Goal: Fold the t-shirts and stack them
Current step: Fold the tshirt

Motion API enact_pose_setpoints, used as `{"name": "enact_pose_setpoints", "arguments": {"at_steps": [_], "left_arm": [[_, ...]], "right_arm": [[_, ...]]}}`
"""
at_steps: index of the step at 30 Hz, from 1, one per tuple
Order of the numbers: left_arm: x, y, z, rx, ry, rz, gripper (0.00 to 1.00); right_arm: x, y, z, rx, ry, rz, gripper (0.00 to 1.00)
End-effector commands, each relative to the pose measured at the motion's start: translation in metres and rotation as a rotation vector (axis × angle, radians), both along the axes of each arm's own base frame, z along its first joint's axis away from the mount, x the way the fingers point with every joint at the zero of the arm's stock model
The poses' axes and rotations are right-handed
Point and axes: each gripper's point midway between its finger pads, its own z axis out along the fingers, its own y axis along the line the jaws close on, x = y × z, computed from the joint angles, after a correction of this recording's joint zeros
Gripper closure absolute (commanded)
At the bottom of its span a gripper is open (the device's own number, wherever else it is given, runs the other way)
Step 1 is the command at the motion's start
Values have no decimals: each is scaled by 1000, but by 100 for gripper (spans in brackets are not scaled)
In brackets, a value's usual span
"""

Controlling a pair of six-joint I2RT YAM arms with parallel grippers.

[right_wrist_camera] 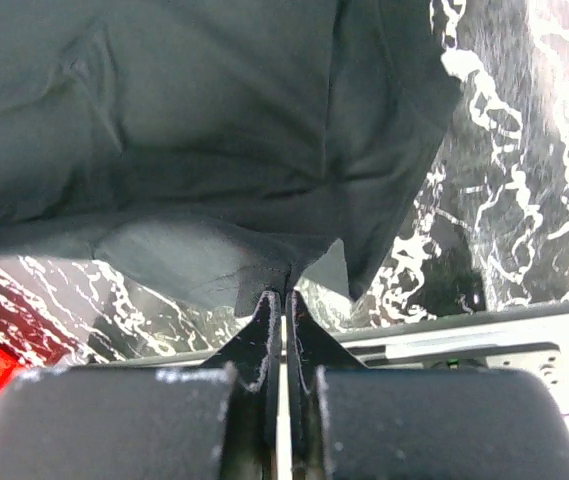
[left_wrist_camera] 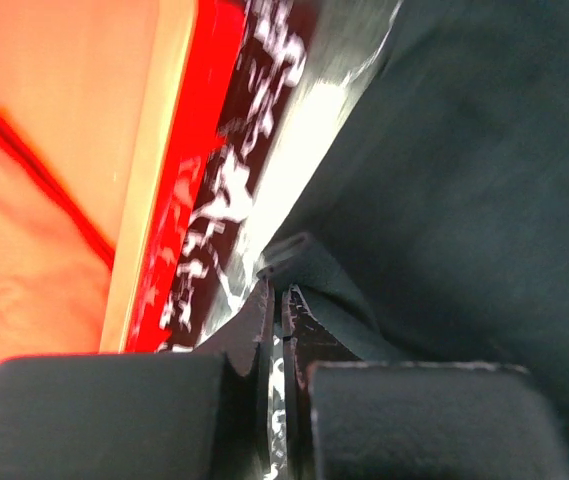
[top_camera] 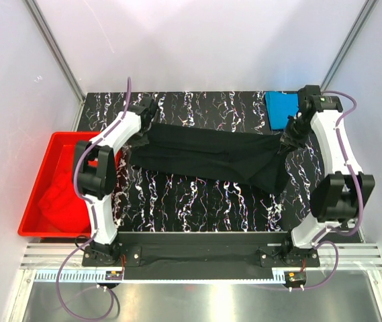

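Black t-shirt stretched across the middle of the marbled table, between both arms. Left gripper is pinched tight on its left edge. Right gripper is pinched on the right edge (fabric bunches there). Blue t-shirt folded, far right corner. Red t-shirt crumpled in red tub, left side.

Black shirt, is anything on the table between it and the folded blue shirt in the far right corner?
Nothing visible. The black shirt is pinched between the left gripper and right gripper, and only bare table lies between its right end and the blue shirt.
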Motion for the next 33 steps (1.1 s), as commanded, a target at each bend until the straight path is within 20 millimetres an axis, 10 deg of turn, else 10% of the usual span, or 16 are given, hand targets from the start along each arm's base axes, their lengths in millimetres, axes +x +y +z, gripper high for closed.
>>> {"name": "enact_pose_setpoints", "arguments": {"at_steps": [1,33], "left_arm": [[28,3,18,51,-50,-13,100],[90,-2,-4,44,-59,3,93]], "right_arm": [[18,-1,0,18,-18,45,100],[95,-8,-50,25,20,25,100]]}}
